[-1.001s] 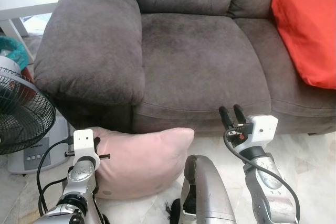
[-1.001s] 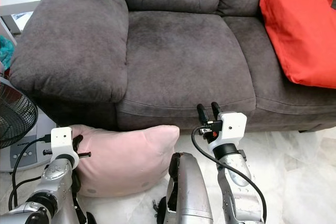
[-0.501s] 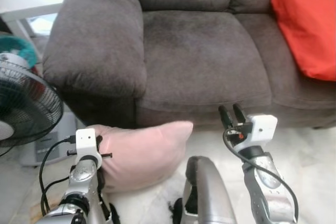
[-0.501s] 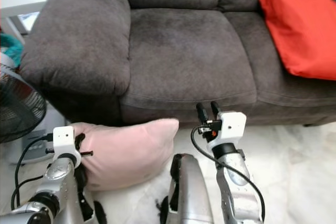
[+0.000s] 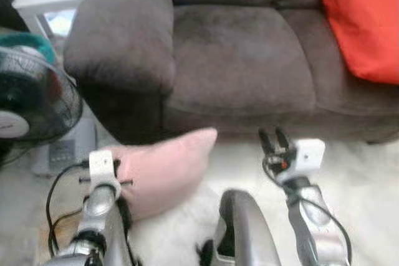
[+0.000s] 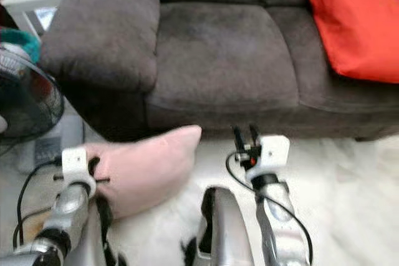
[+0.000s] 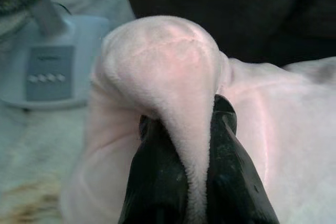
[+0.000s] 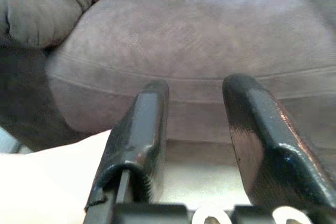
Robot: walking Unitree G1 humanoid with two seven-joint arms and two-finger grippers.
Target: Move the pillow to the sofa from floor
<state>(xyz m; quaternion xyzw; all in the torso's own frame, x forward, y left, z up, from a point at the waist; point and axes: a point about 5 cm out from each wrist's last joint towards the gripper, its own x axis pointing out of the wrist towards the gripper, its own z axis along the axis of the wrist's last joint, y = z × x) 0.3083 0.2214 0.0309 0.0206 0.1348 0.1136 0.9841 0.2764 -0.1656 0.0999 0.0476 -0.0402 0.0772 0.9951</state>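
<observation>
Left pincer pinching pillow fold

Head stereo downward on sofa, wrists close

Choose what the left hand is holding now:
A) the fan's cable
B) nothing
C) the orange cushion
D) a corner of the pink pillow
D: in the left wrist view the left hand is shut on a fold of the pink pillow, pinched between its two black fingers.
</observation>
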